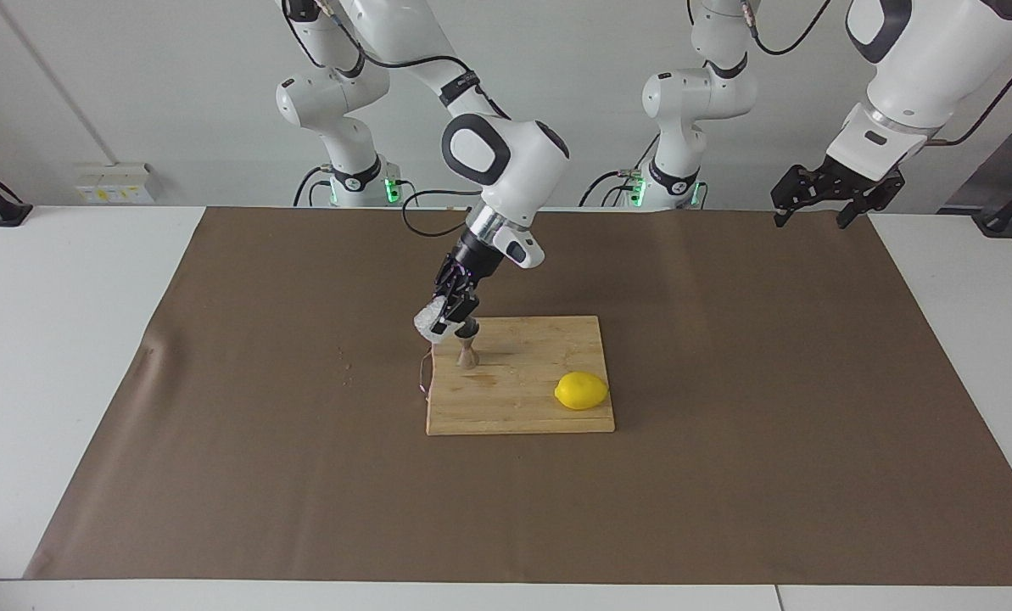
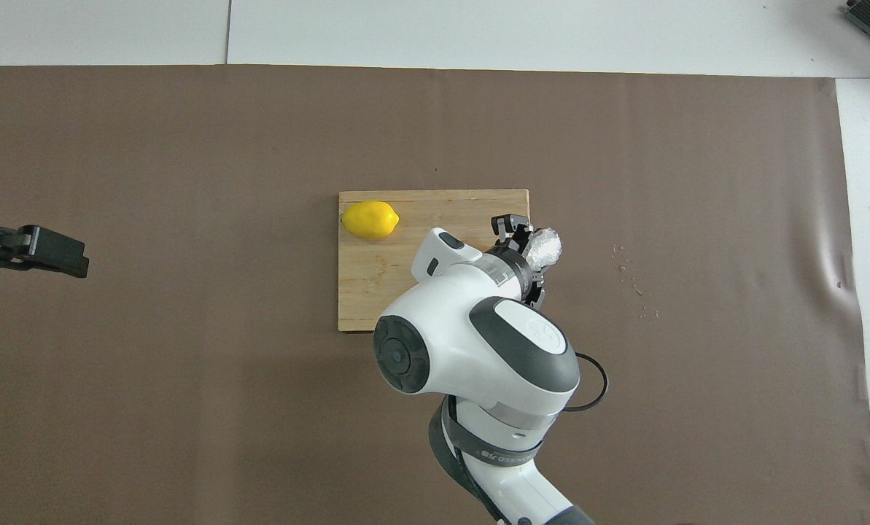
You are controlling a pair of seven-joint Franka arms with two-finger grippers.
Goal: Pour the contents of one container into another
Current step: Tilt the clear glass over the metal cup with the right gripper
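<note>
**While the right arm tips the glass cup at the jigger, the left arm waits**

Where the cutting board (image 1: 539, 399) lies at the middle of the brown mat (image 1: 217, 475), the right gripper (image 1: 449, 316) hangs over the middle of the board's edge at the right arm's end. Its jaws are clamped on the glass cup (image 1: 427, 321), which is held tilted in the air, its mouth turned toward the jigger (image 1: 467, 346). In the overhead view the glass cup (image 2: 543, 247) shows just off the board's edge, beside the right gripper (image 2: 520, 237).

The jigger stands upright on the board, directly under the gripper and just beside the tilted cup. Contact between cup and jigger cannot be determined.

A lemon (image 1: 581, 390) rests on the same board, toward the left arm's end and farther from the robots than the jigger, well apart from it.

The left gripper (image 1: 818, 204) waits raised over the mat's edge at its own end of the table, jaws spread open and holding nothing.
</note>
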